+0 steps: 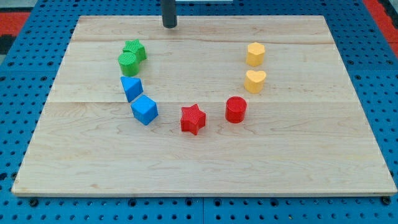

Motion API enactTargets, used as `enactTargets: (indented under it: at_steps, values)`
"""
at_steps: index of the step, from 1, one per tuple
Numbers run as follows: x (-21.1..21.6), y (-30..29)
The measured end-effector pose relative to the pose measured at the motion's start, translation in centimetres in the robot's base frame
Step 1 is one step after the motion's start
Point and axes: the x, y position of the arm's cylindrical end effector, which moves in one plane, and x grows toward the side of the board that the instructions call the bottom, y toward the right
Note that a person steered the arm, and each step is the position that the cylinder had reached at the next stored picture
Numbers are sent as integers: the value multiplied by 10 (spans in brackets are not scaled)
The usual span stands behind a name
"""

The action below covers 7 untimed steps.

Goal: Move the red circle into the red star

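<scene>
A pale wooden board (205, 162), made of joined planks, was seen filling most of the view, laid on a blue perforated table top (379, 74) that showed around its edges. Eight small blocks were arranged on it in a loose U shape open toward the view's top. On the view's left arm of the curve, a green star (135, 49) was seen touching a green circle (129, 63) just below it; further down, a blue triangle (131, 88) was placed close above a blue cube (144, 109). At the bottom of the curve a red star (193, 118) was set, and the red circle (236, 109) was found just beside it to the view's right and slightly higher, the two kept apart by a narrow strip of bare wood. Above the red circle, on the view's right arm, a yellow heart (255, 80) was positioned beneath a yellow block (255, 54) whose shape could not be made out for certain. The dark rod was seen entering from the view's top edge, and my tip (170, 26) was rested near the board's far edge, well apart from every block, the green star being the nearest. No gripper was fitted, so no opening or closing could be told.
</scene>
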Motion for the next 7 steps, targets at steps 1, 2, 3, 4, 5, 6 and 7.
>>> enactTargets:
  at_steps: [1,2,3,4,5,6,7]
  values:
    - [4,0]
    - [5,0]
    - [20,0]
    - [66,16]
    - [117,27]
    - [163,37]
    - [202,81]
